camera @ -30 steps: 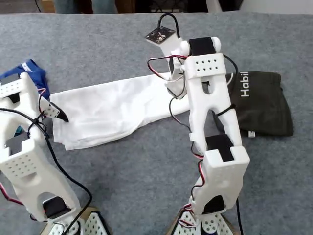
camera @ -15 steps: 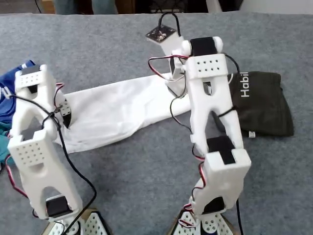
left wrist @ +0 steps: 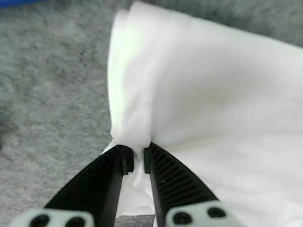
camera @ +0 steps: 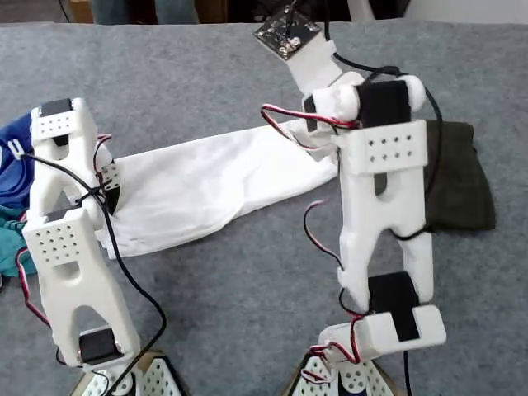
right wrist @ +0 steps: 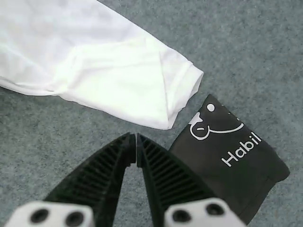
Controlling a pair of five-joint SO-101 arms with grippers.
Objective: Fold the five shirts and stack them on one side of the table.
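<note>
1. two arms work at the grey table (camera: 247,305), and the long white shirt (camera: 206,186) lies folded into a strip across its middle.
2. the left gripper (left wrist: 137,158) is clamped on a pinch of the white shirt (left wrist: 213,94) at its left end, with cloth bunched between the black fingers (left wrist: 163,175). from above, that gripper (camera: 111,198) sits right at the strip's left edge.
3. a second ago the left arm stood farther out at the table's left edge. it has swung inward, while its gripper has stayed at the shirt's end.
4. the right gripper (right wrist: 136,142) has its fingers pressed together with nothing between them. it hangs above bare table just beside the white shirt's right end (right wrist: 156,90) and the folded dark shirt (right wrist: 232,175).
5. the right arm has raised its gripper since a second ago. it covers the white print on the dark shirt (camera: 458,190), which lay in plain sight before.
6. the dark shirt lies at the right side of the table, close to the white strip's right end.
7. blue cloth (camera: 12,161) and teal cloth (camera: 10,247) lie bunched at the left edge, beside the left arm.
</note>
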